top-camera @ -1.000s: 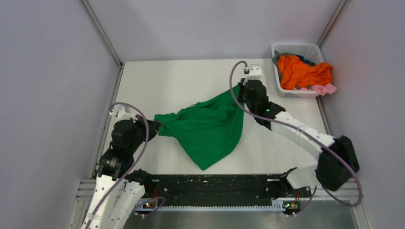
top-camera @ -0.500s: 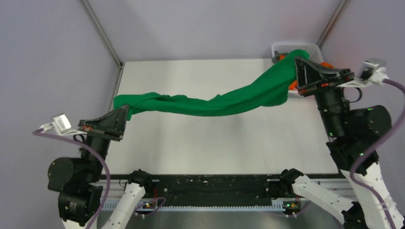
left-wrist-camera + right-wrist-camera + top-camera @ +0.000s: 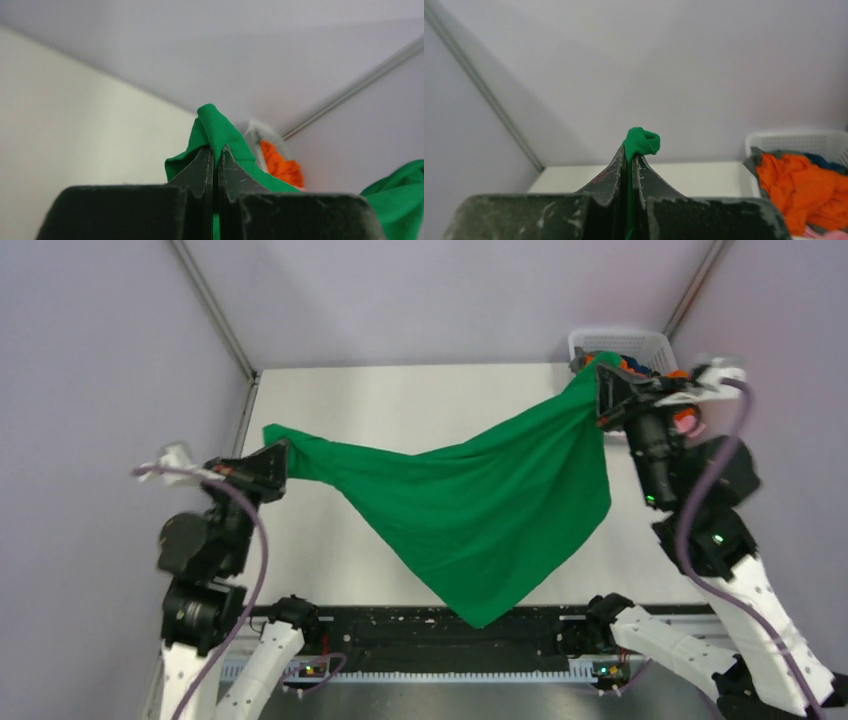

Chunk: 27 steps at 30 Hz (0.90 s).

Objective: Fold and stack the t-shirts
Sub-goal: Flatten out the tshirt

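Observation:
A bright green t-shirt [image 3: 480, 505] hangs in the air over the table, stretched between both arms, its lowest point sagging toward the near edge. My left gripper [image 3: 283, 452] is shut on the green t-shirt's left corner, which bulges above the pinched fingertips [image 3: 214, 150]. At the far right, by the basket, my right gripper [image 3: 598, 390] is shut on the other corner, a small green tuft [image 3: 642, 141] poking out above the closed jaws. More t-shirts lie in the basket, an orange one [image 3: 804, 190] on top, with blue and pink cloth beside it.
A white lattice basket [image 3: 615, 342] stands in the far right corner of the white table [image 3: 400, 400]. Lilac walls and metal frame posts close in the table on three sides. The black rail with the arm bases [image 3: 450, 640] runs along the near edge.
Both arms lifted the green t-shirt off the table and pulled it taut as a rope between them; now they have drawn closer and the cloth has fallen open into a hanging sheet.

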Available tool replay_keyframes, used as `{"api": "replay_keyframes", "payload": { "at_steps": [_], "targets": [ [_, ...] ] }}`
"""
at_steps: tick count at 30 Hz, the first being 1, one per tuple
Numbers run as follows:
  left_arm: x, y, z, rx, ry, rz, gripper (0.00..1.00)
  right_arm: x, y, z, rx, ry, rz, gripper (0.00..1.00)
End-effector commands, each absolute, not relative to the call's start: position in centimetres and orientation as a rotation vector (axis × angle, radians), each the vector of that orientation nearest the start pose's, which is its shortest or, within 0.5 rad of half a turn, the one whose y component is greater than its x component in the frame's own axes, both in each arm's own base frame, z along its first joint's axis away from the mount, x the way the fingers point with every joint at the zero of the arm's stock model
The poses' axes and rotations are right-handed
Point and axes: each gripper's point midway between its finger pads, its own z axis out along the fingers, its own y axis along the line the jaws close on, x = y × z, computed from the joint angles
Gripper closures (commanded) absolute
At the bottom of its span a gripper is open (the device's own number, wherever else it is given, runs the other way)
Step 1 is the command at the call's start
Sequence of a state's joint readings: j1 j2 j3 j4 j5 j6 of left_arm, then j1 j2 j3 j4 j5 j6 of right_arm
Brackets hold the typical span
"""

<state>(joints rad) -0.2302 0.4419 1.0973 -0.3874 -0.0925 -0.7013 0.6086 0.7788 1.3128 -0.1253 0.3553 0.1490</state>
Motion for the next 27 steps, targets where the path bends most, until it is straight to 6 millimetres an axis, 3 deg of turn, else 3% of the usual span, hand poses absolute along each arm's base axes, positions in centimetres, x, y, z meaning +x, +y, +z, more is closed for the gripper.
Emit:
{"api": "replay_keyframes", "payload": {
  "at_steps": [1,3,4,5,6,7,8,9,11,14,18,23,27],
  "targets": [
    [25.9,-4.1,31.8,-0.643,1.627,-0.493,1.0,32.3,9.9,42.1,0.156,1.446,0.097,1.0],
    [27.3,-3.3,24.9,-0.744,1.781,-0.362,1.0,36.1,11.0,36.6,0.123,1.541,0.007,1.0],
    [27.5,-2.9,22.1,-0.78,1.854,-0.302,0.93,38.3,11.9,33.1,0.078,1.619,0.005,0.96],
    [27.5,-2.6,19.9,-0.809,1.914,-0.249,0.73,40.4,12.1,30.2,0.068,1.689,0.019,0.82],
    [27.4,-2.4,18.4,-0.829,1.97,-0.205,0.35,42.2,12.6,27.2,0.065,1.764,0.028,0.64],
    [27.5,-2.2,17.2,-0.84,2.022,-0.159,0.06,43.5,12.6,25.3,0.081,1.814,0.005,0.47],
    [27.4,-2.1,16.8,-0.847,2.053,-0.128,0.02,44.6,12.4,23.5,0.097,1.861,-0.048,0.1],
    [27.4,-1.9,16.9,-0.853,2.069,-0.103,0.01,44.9,12.1,21.6,0.101,1.928,-0.108,0.02],
    [27.4,-1.5,17.4,-0.858,2.069,-0.073,0.01,45.2,12.3,20.0,0.088,1.989,-0.129,0.01],
    [27.3,-1.5,17.7,-0.835,2.051,-0.086,0.01,43.7,13.0,18.9,0.064,2.035,-0.059,0.01],
    [27.1,-2.6,17.1,-0.79,2.067,-0.156,0.01,38.8,12.8,16.5,0.128,2.141,0.062,0.01],
    [28.3,-5.9,15.8,-0.622,2.133,-0.329,0.01,31.6,14.6,12.3,0.147,2.266,0.356,0.01],
    [30.3,-9.0,14.9,-0.516,2.182,-0.477,0.01,28.3,16.3,9.1,0.118,2.309,0.554,0.01]
  ]
}}
